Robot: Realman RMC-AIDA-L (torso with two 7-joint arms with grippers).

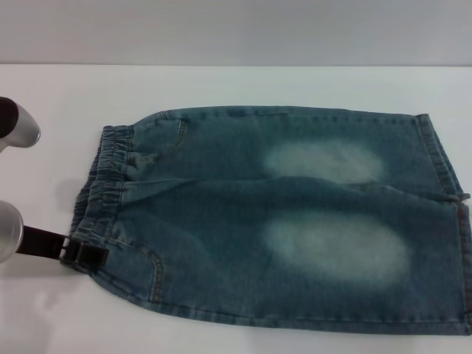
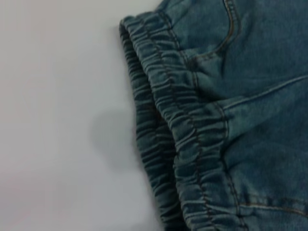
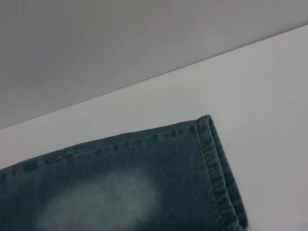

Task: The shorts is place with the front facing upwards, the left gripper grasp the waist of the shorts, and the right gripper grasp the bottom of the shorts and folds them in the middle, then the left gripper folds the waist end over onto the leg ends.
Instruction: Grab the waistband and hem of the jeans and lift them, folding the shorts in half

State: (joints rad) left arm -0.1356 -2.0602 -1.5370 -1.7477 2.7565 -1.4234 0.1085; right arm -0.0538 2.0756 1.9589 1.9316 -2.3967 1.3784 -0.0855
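Bright even overhead light, faint soft shadows, mild blur throughout

The shorts are laid flat on the worktop, with the waist of the shorts leftward, the leg ends rightward, and the left end effector at the waist's near corner.

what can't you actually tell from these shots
- Right gripper: in no view; the right wrist view shows only a hem corner of the shorts and table.
- Left gripper: at the waistband in the head view, fingers too dark to read as open or shut.
- Underside of the shorts: hidden by the fabric.
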